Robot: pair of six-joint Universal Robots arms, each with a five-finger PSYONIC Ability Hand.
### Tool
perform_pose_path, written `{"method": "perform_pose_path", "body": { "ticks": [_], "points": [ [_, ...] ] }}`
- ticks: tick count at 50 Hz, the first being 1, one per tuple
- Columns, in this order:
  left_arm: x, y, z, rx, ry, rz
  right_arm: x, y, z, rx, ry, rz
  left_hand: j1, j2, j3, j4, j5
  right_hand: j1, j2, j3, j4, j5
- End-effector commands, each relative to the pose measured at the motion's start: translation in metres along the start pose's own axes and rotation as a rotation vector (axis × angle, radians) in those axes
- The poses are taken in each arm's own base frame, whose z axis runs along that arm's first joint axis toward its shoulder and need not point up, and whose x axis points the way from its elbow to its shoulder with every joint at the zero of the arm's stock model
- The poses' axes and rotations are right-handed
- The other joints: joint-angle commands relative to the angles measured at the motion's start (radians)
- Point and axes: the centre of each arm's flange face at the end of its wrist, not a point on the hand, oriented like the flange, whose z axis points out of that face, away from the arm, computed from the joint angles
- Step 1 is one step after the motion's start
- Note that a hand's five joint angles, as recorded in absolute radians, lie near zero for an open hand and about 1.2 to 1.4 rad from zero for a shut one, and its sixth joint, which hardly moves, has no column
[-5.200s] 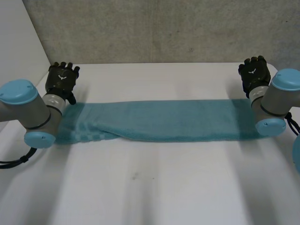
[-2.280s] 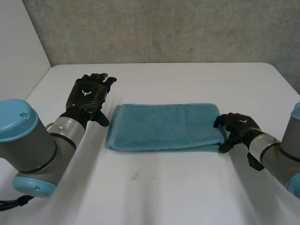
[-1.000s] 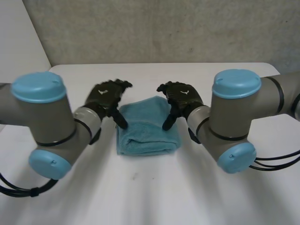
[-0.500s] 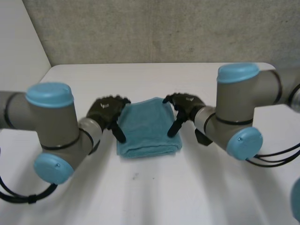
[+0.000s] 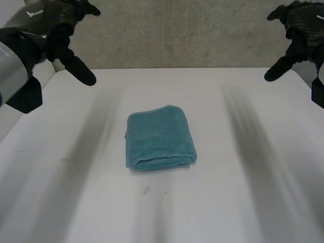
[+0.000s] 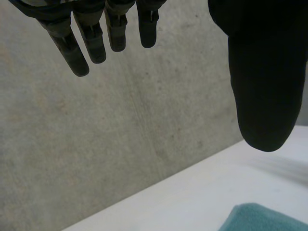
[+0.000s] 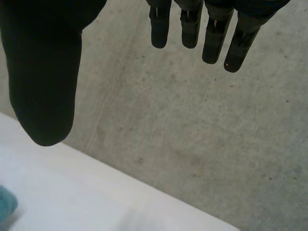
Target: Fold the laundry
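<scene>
1. Since half a second ago, both arms are rising. The black left hand point(image 5: 48, 25) and black right hand point(image 5: 298, 23), which were flanking the cloth, are now hanging high and well apart from it.
2. The small teal terry towel point(image 5: 160, 137), folded into a thick compact rectangle, is lying flat near the middle of the white table point(image 5: 162, 217), with nothing touching it.
3. The left hand is gripping nothing, its fingers point(image 6: 72, 48) extending straight and its thumb spreading wide.
4. The right hand is likewise hanging empty, with its fingers point(image 7: 236, 48) straight.
5. Judgement: the hands are withdrawing because the folding appears complete, and the bundle is keeping its shape under its own weight.
</scene>
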Motion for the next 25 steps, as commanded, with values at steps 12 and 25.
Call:
{"method": "perform_pose_path", "body": {
  "ticks": [12,25],
  "points": [
    [0.005,0.011,-0.004,-0.032,0.042,-0.028,0.002,0.006,-0.011,-0.023,-0.072,0.002,-0.034,-0.033,-0.046,-0.034,-0.048,-0.025,-0.050,-0.043,-0.061,-0.062],
    [0.003,0.013,-0.004,-0.035,0.035,-0.022,-0.001,0.001,-0.020,-0.007,-0.069,0.005,-0.034,-0.033,-0.046,-0.034,-0.048,-0.025,-0.050,-0.043,-0.061,-0.062]
  ]
}}
